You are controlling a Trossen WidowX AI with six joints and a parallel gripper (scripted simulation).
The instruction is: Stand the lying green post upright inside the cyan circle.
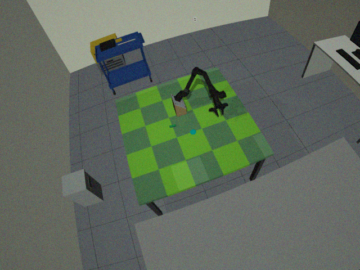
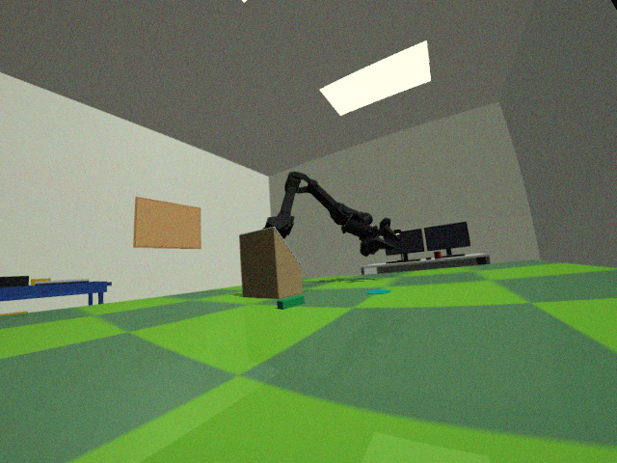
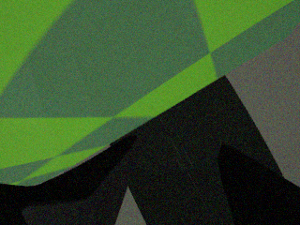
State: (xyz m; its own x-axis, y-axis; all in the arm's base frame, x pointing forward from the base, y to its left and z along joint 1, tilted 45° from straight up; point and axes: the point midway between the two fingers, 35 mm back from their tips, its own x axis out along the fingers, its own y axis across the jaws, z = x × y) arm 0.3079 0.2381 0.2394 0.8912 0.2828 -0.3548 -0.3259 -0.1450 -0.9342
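While the tool hangs half-spread and holding nothing above the checkered desk, green post lying flat beside the brown wedge block, cyan circle near, well apart from tool

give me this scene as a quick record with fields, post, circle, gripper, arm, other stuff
post: green post lying flat on the checkered table, just in front of the brown wedge block
circle: cyan circle with nothing on it, apart from the post
gripper: gripper part open, holding nothing, raised above the table's far side
arm: black arm reaching away from the post
task state: post not yet grasped
surroundings: blue cart by the wall, desk with monitors
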